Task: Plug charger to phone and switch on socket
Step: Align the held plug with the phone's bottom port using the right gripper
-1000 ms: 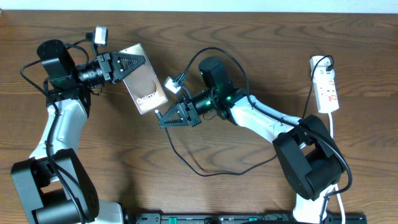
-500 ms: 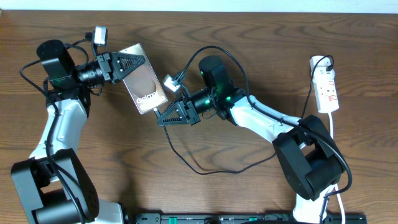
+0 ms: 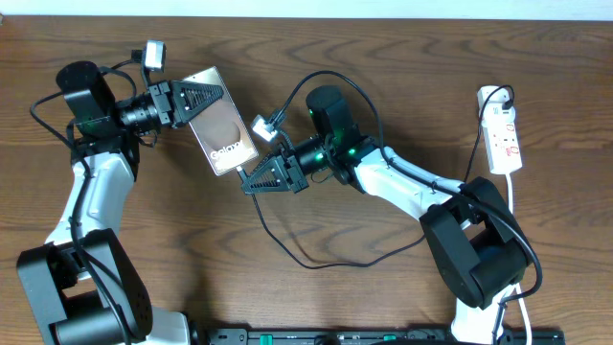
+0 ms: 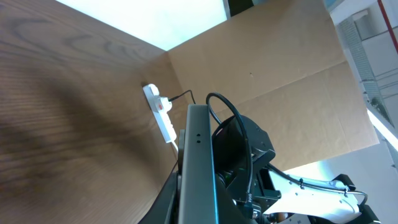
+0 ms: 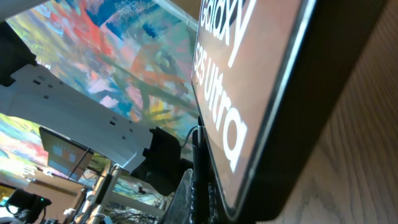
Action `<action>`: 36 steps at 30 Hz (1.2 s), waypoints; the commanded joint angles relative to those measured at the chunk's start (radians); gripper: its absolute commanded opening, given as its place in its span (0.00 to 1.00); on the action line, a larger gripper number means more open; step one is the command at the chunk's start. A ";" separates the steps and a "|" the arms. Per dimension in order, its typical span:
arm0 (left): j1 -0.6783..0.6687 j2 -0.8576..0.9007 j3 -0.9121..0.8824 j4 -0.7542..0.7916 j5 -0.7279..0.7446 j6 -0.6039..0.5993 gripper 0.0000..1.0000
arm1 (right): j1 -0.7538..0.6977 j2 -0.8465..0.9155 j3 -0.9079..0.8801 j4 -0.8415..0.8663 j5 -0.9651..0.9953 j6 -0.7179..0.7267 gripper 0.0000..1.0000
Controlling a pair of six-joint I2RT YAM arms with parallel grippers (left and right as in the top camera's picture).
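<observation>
The phone [image 3: 222, 134] is held tilted above the table, its bronze face with white lettering turned up. My left gripper [image 3: 213, 96] is shut on its upper end. In the left wrist view the phone [image 4: 198, 155] shows edge-on between the dark fingers [image 4: 168, 202]. My right gripper [image 3: 251, 180] is shut on the thin black charger [image 3: 305, 261] near its plug tip, right at the phone's lower end. In the right wrist view the charger [image 5: 198, 163] runs up beside the phone [image 5: 249, 74]. Whether the tip sits in the port is hidden. The socket [image 3: 504, 129] lies at the far right.
The charger cable loops over the table below the right arm and runs back toward the socket's plug [image 3: 495, 96]. The socket [image 4: 160, 113] also shows in the left wrist view in front of a cardboard wall [image 4: 267, 68]. A black rail [image 3: 364, 336] runs along the table's front edge.
My right gripper has shifted slightly up and left with the charger, closer to the phone's lower end, then held still. The left arm and phone have not moved.
</observation>
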 commanded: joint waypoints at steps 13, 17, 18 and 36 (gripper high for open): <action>-0.002 -0.001 0.001 0.005 0.026 -0.005 0.08 | 0.002 0.004 0.008 -0.003 0.012 -0.022 0.01; -0.002 -0.001 0.001 0.006 0.016 -0.005 0.07 | 0.002 0.004 0.008 -0.004 0.011 -0.022 0.01; -0.002 -0.001 0.001 0.005 0.016 -0.005 0.08 | 0.002 0.004 0.008 -0.004 0.011 -0.023 0.01; -0.002 -0.001 0.001 0.006 -0.018 -0.047 0.08 | 0.002 0.004 0.007 -0.007 0.013 -0.028 0.01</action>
